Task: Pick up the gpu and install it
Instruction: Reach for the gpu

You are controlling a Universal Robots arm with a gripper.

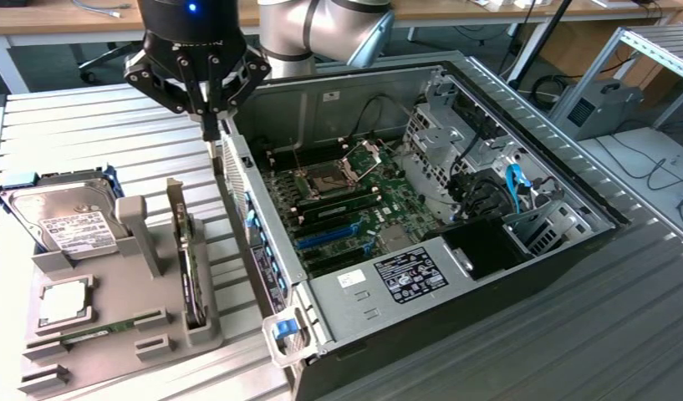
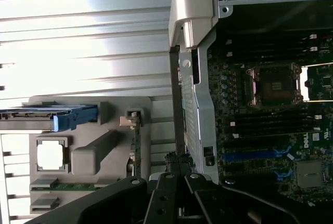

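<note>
While the gpu (image 1: 186, 255) stands on edge in a slot of the gray holder (image 1: 140, 238), silver bracket at the end nearer the arm, the gripper (image 1: 211, 125) hangs above and apart from it, just over the rear edge of the open case (image 1: 364, 316). Fingers look pressed together, clamping nothing. Hard drive (image 1: 68, 219) sits in the same holder, to the exterior view's left of the gpu. Motherboard (image 1: 353, 209) lies exposed inside the case.
</note>
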